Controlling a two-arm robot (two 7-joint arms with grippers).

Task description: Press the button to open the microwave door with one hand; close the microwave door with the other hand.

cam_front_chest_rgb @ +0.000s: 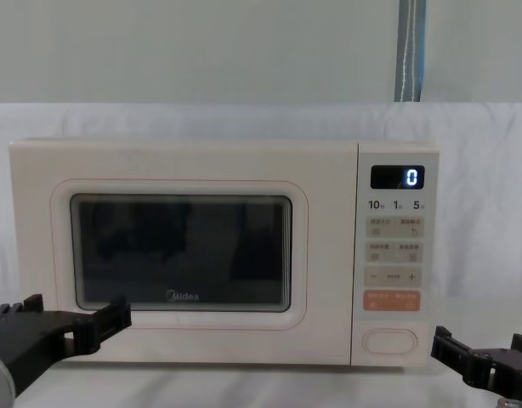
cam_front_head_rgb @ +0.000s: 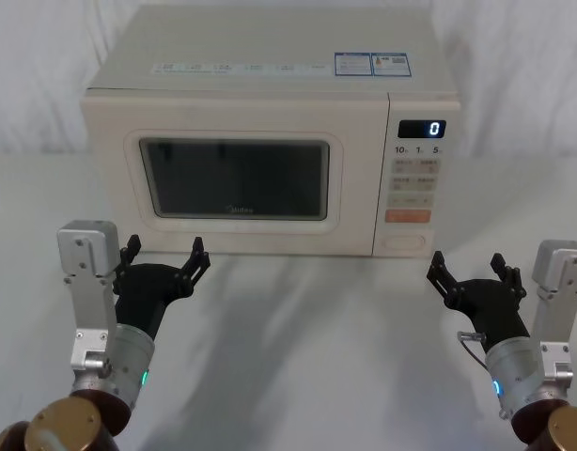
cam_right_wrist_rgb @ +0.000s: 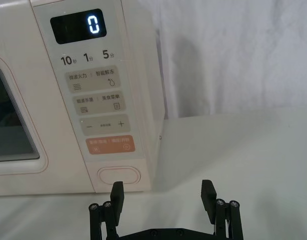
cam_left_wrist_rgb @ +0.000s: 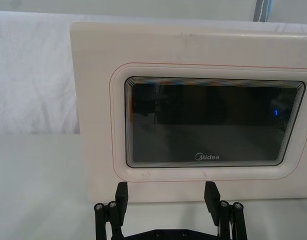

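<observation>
The microwave door (cam_front_head_rgb: 234, 178) is closed, and both pincers, left pincer (cam_front_head_rgb: 163, 258) and right pincer (cam_front_head_rgb: 469, 271), hover open before it, the right one near the button (cam_front_head_rgb: 406, 241), touching nothing.

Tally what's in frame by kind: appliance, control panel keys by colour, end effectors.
Cream Midea microwave, cream door with dark glass window shut: 1
Wide cream pill-shaped button: 1
Orange rectangular key: 1
Black forked end effectors, left and right, both open: 2
Total: 5

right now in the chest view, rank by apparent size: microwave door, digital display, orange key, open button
1. microwave door
2. orange key, open button and digital display, look alike, so unranked
</observation>
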